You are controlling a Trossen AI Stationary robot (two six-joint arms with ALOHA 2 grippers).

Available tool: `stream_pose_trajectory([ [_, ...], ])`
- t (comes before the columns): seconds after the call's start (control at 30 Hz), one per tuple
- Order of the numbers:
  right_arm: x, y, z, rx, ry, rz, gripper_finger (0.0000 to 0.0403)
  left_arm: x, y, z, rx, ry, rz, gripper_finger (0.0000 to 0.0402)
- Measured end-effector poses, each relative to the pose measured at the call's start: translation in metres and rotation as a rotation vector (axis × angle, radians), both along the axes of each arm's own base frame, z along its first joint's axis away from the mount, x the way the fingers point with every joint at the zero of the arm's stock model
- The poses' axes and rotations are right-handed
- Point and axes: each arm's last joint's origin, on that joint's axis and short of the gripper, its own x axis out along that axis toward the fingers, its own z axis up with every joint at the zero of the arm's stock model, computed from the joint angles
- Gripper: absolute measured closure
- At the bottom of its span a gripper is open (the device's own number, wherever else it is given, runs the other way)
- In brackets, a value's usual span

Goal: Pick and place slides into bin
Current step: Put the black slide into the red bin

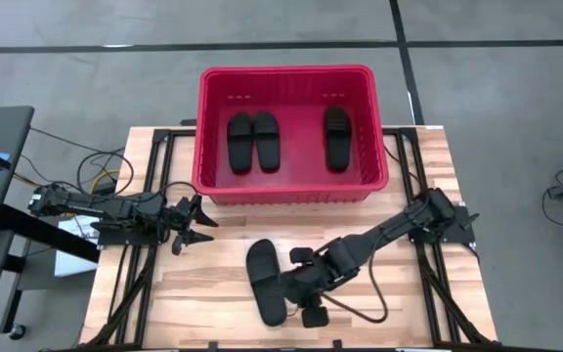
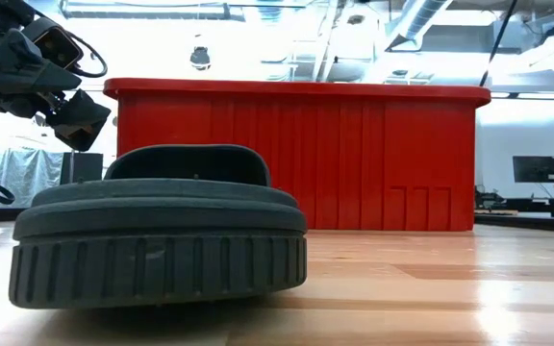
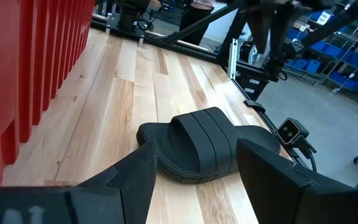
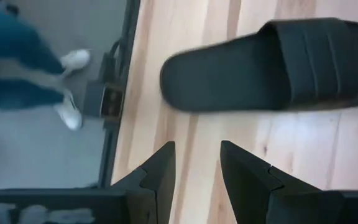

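Note:
One black slide (image 1: 262, 282) lies sole-down on the wooden table (image 1: 409, 323) in front of the red bin (image 1: 291, 191). Three more slides lie inside the bin, two side by side at its left (image 1: 251, 142) and one at its right (image 1: 336, 137). My right gripper (image 4: 197, 168) hangs open just above and to the right of the loose slide (image 4: 272, 62), pointing steeply down with nothing between its fingers. My left gripper (image 1: 195, 223) waits open at the table's left, facing the slide (image 3: 197, 146).
The bin's long ribbed wall (image 2: 296, 159) stands close behind the loose slide. Black frame rails (image 1: 145, 196) run along both sides of the table. A person's legs and white shoes (image 4: 67, 62) show on the floor beyond the table's near edge. Cables (image 1: 96, 176) lie at the left.

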Motion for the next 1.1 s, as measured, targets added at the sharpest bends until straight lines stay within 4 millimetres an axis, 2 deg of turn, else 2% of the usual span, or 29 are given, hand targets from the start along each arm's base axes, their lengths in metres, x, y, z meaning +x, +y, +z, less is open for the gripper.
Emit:
stream_pose_trajectory([
  [0.13, 0.01, -0.001, -0.001, 0.035, -0.049, -0.057, 0.0285, 0.0, 0.0, 0.0, 0.0, 0.0, 0.0, 0.0191],
  [0.2, 0.02, -0.001, -0.003, 0.057, -0.11, -0.074, 0.0285, 0.0, 0.0, 0.0, 0.0, 0.0, 0.0, 0.0191],
  [0.27, 0.021, 0.0, -0.005, 0.055, -0.12, -0.077, 0.0285, 0.0, 0.0, 0.0, 0.0, -0.001, 0.0, 0.0191],
  [0.37, 0.03, 0.0, 0.002, 0.101, -0.206, -0.086, 0.0285, 0.0, 0.0, 0.0, 0.0, -0.001, 0.0, 0.0191],
  [0.53, 0.032, -0.002, -0.007, 0.082, -0.173, -0.092, 0.0285, 0.0, 0.0, 0.0, 0.0, 0.0, 0.0, 0.0191],
  [1.1, 0.032, -0.001, -0.007, 0.106, -0.162, -0.103, 0.0285, 0.0, 0.0, 0.0, 0.0, -0.001, 0.0, 0.0191],
])
